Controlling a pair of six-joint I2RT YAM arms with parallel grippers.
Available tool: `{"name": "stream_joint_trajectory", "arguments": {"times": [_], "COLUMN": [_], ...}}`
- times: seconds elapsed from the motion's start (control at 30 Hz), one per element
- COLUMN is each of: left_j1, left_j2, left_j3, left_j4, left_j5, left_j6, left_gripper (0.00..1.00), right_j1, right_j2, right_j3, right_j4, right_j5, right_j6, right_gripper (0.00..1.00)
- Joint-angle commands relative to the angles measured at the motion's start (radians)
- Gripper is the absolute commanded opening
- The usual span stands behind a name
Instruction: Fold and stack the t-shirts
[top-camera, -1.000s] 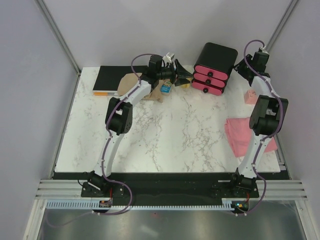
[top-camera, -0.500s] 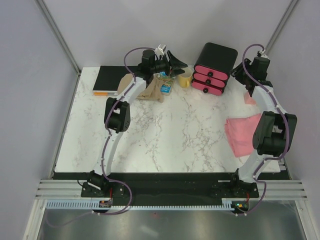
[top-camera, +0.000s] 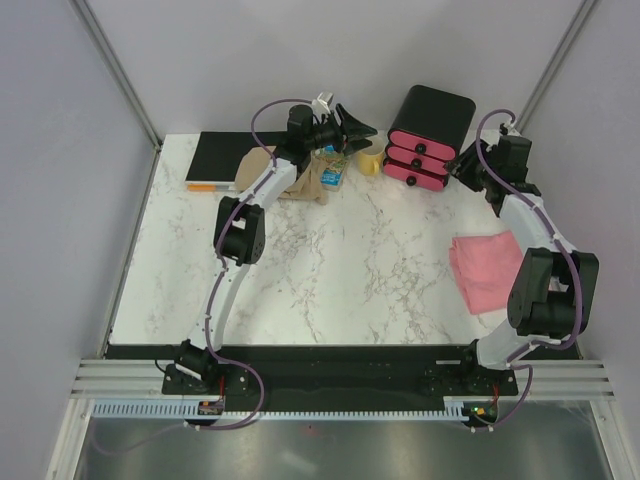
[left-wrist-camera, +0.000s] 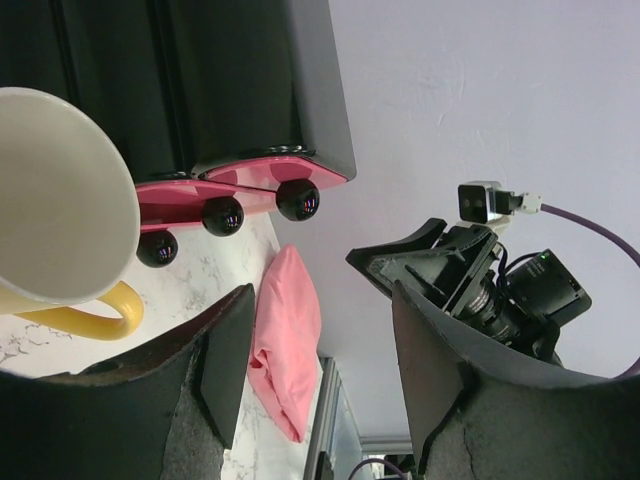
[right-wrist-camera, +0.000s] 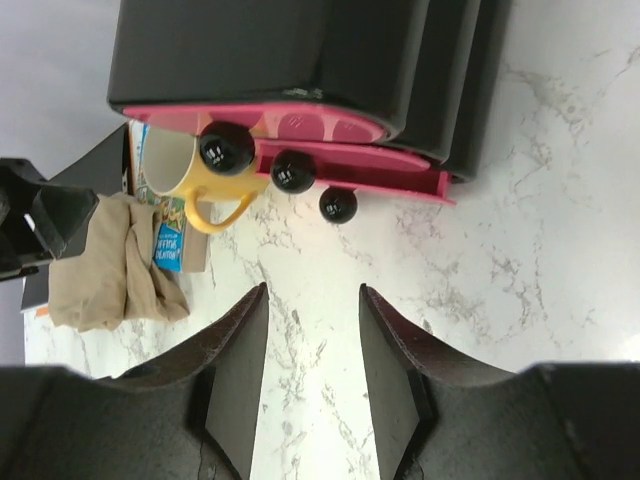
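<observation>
Lying folded on the marble surface (top-camera: 340, 270) by its right edge, the soft pink t-shirt (top-camera: 488, 270) is running its long axis near-to-far. The tan t-shirt (right-wrist-camera: 110, 270) is sitting crumpled at the far left. The left gripper (top-camera: 358, 124) and right gripper (right-wrist-camera: 310, 330) are hanging empty with jaws apart, flanking the glossy pink-and-black drawer box (top-camera: 428, 135).

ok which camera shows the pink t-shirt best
Top external: the pink t-shirt lies flat on the right of the table, only its outer edge hidden by the right arm. The left wrist view shows it small and foreshortened between the jaws. The right wrist view misses it.
</observation>
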Motion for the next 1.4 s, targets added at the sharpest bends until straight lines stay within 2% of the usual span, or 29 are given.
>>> {"name": "stream_joint_trajectory", "arguments": {"times": [0.0,0.53,0.77,1.13,1.37], "left_j1": [-0.003,-0.046,-0.06,-0.068,-0.069], "left_j2": [-0.004,0.062,0.088,0.1,0.119], "left_j3": [0.043,0.106,0.13,0.132,0.137], "left_j4": [0.06,0.087,0.089,0.094,0.103], "left_j5": [-0.022,-0.142,-0.225,-0.317,-0.335], "left_j6": [-0.03,-0.059,-0.033,-0.004,-0.049], "left_gripper": [0.65,0.68,0.69,0.7,0.7], "right_j1": [0.014,0.065,0.069,0.069,0.066], "right_j2": [-0.046,-0.041,-0.056,0.02,0.068], "right_j3": [-0.041,-0.097,-0.189,-0.112,-0.048], "right_j4": [0.025,0.019,0.074,0.084,0.045], "right_j5": [-0.067,-0.113,-0.127,-0.126,-0.139], "right_j6": [-0.01,-0.064,-0.073,-0.111,-0.116], "right_gripper": [0.49,0.5,0.5,0.5,0.5]}}
